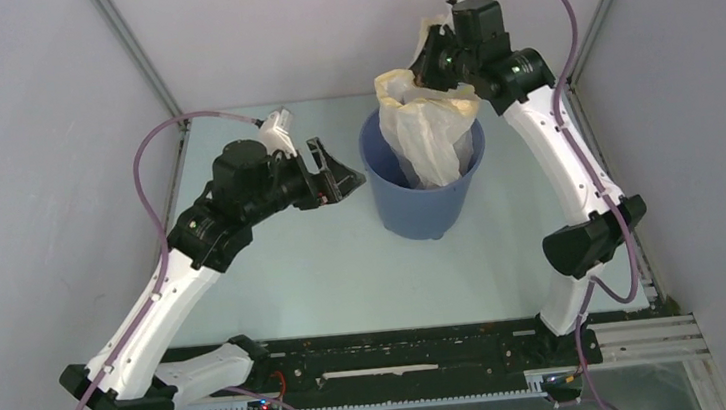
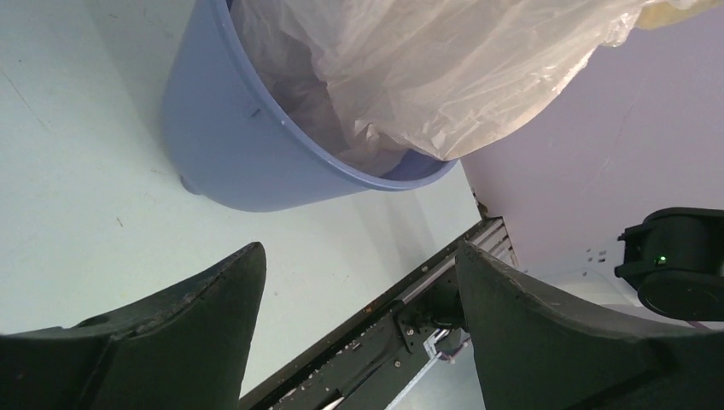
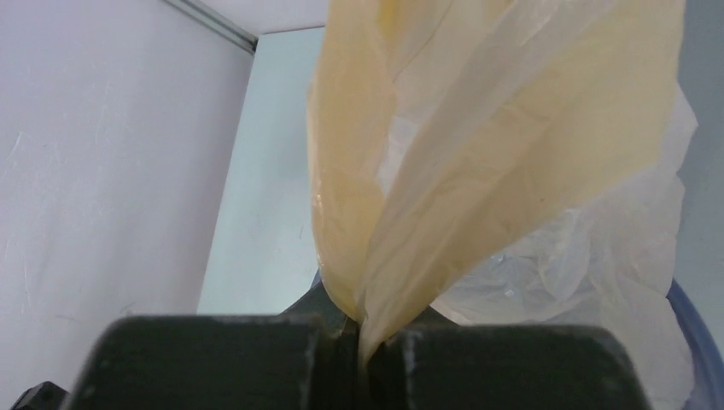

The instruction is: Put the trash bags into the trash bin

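Observation:
The blue trash bin (image 1: pixel 409 206) stands upright near the middle of the table. The whitish, pale-yellow trash bag (image 1: pixel 427 128) hangs with its lower part inside the bin and its top held up above the rim. My right gripper (image 1: pixel 426 63) is shut on the bag's top edge, above the bin's far side; the right wrist view shows the bag (image 3: pixel 478 145) pinched between the closed jaws (image 3: pixel 363 346). My left gripper (image 1: pixel 341 179) is open and empty, just left of the bin. The left wrist view shows the bin (image 2: pixel 230 145) and bag (image 2: pixel 410 68) beyond its gripper (image 2: pixel 359 273).
Grey enclosure walls stand close on the left, back and right. A black rail (image 1: pixel 404 357) with the arm bases runs along the near table edge. The right arm's elbow (image 1: pixel 588 239) sits right of the bin.

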{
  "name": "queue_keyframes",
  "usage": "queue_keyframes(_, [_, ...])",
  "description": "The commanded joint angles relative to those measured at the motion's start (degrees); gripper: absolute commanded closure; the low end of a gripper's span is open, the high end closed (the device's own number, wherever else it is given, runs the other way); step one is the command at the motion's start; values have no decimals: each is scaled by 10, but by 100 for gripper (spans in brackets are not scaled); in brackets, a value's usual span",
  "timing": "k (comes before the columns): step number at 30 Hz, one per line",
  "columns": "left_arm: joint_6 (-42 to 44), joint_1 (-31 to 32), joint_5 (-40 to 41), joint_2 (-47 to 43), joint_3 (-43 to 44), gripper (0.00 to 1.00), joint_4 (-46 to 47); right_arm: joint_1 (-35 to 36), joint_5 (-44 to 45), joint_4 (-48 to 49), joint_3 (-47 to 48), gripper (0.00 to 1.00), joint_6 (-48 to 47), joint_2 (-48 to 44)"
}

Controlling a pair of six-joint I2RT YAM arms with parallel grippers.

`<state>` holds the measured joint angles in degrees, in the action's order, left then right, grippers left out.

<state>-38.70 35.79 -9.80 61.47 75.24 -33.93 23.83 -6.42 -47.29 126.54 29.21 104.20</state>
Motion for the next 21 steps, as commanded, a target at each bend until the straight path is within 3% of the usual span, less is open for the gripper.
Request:
queue_keyframes(1, [-35, -5, -2, -15, -21, 13, 41, 2, 10, 31, -41, 100, -23, -54])
queue_keyframes(7, [-66, -32, -23, -14, -20, 15, 64, 33, -1, 96, -263, 100, -19, -147])
queue_keyframes(9, [-82, -50, -54, -17, -16, 15, 95, 36, -7, 101, -297, 100, -13, -160])
queue_keyframes(16, [-106, -57, -104, 23, 33, 11, 210, 36, -32, 38, -177, 100, -30, -122])
queue_keyframes(21, [-57, -33, -73, 92, 101, 16, 172, 36, -54, 1, -106, 100, -13, -101])
